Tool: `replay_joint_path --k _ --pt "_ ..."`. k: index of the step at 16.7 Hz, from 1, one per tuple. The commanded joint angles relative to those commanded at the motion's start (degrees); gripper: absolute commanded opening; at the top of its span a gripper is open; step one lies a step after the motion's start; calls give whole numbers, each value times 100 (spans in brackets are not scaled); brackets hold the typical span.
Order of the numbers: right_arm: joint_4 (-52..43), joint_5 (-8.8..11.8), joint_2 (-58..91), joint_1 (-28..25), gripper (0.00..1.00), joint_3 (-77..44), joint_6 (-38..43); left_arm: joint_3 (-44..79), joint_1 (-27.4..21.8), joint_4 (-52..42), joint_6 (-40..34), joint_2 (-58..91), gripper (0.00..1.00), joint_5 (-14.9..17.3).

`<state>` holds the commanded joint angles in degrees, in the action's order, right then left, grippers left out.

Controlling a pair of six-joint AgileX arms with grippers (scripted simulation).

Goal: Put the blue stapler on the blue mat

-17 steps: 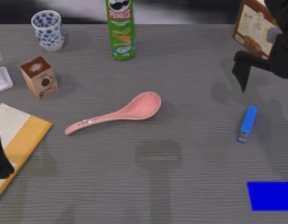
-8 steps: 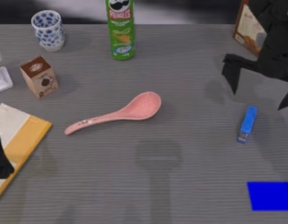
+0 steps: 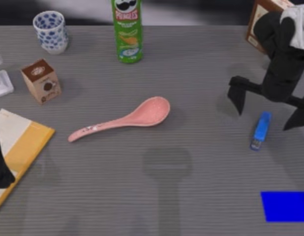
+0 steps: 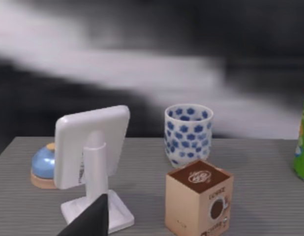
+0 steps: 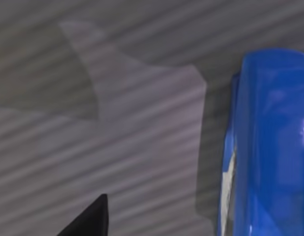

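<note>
Blue stapler (image 3: 261,130) lies flat on the tabletop (image 3: 191,196) at the right side, long axis running toward the blue mat (image 3: 286,206), which sits well apart at the near right corner. Right pincer (image 3: 267,105) hangs just above the stapler's far end, fingers spread wide, one either side, lined up to straddle it for a grasp. Nothing held. Left arm (image 3: 0,167) parked at left edge, only a fingertip shown, cannot tell. Count: one stapler, one mat, one pink spoon (image 3: 125,119), one can (image 3: 126,30), one cup (image 3: 51,31).
</note>
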<state>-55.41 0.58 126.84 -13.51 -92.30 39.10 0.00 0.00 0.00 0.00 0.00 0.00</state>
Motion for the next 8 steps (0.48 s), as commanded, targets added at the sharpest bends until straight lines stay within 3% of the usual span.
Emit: replay_joint_path --k 3,8 --pt "614 -2 242 -17 100 382 19 0 0 0 0 0 100 0" --pt "731 -3 299 -21 100 465 25 0 0 0 0 0 100 0"
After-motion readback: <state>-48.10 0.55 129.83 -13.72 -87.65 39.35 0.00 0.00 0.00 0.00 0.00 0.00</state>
